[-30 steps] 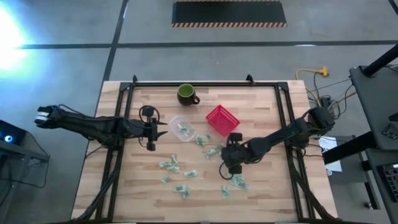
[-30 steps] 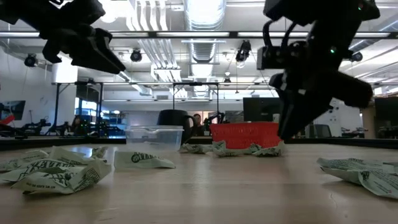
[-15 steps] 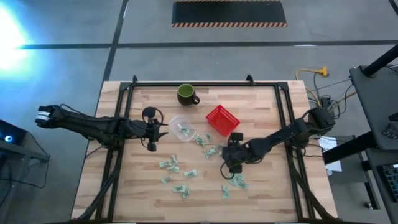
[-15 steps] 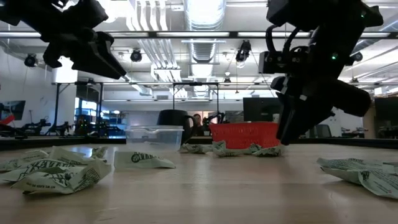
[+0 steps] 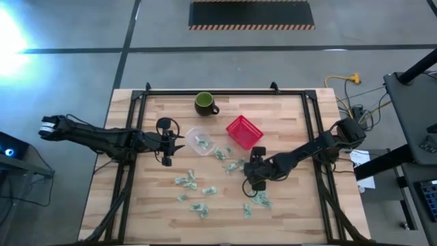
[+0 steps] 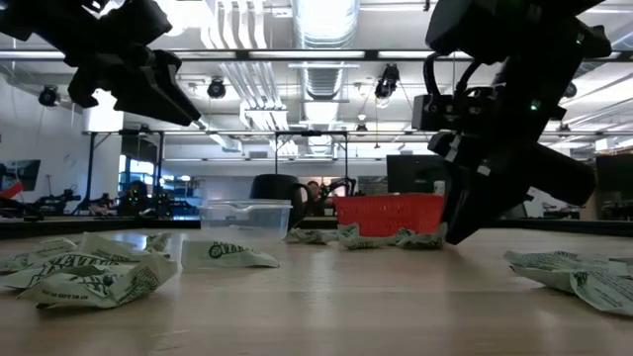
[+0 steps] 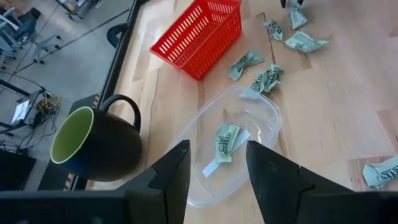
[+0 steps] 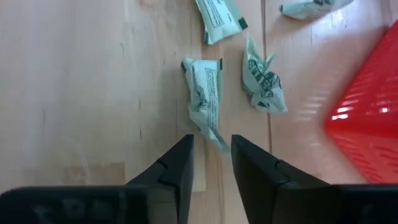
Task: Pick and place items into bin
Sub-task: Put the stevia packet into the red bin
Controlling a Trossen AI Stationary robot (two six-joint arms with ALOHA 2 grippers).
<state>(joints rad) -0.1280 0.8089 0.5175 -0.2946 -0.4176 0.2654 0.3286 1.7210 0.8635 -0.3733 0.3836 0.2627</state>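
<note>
Several small crumpled green-and-white items [image 5: 186, 182] lie scattered on the wooden table. My right gripper [image 8: 211, 146] is open and low over the table beside the red basket [image 5: 244, 131]. Its fingertips stand on either side of the tail end of one item [image 8: 204, 93]; whether they touch it cannot be told. My left gripper [image 7: 217, 155] is open and hovers just left of a clear plastic bin [image 7: 264, 115], in which one item [image 7: 227, 140] lies flat on the bottom.
A dark green mug [image 5: 205, 104] stands at the table's far side, left of the red basket. More items [image 5: 261, 200] lie toward the near edge, and a few [image 7: 258, 78] between bin and basket. Black frame rails [image 5: 311, 130] run along the table's sides.
My right gripper has sunk a little toward the table, close to the items in front of the red basket. The items have kept their places.
</note>
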